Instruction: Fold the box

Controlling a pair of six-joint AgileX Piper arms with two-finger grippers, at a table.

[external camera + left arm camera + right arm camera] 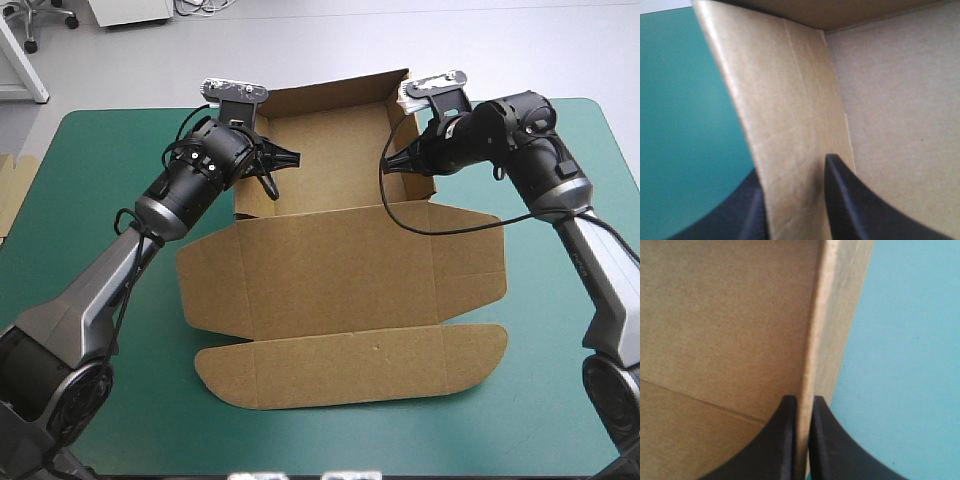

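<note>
A robotics lab: two robot arms (190, 190) reach over a teal-green desk (100, 150); beyond the desk's far edge lie bare grey floor (330, 40), a rolling chair's castor base (45, 22), a white cabinet (130, 10) and loose cables (210, 6).

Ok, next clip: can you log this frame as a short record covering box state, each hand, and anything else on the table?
box state: box half formed; tray at the far side with walls raised, lid flat toward the near edge
left hand: left hand closing on the tray's left wall
right hand: right hand shut on the tray's right wall
surface: teal-green cover
other: edge of more brown board at the table's left edge
</note>
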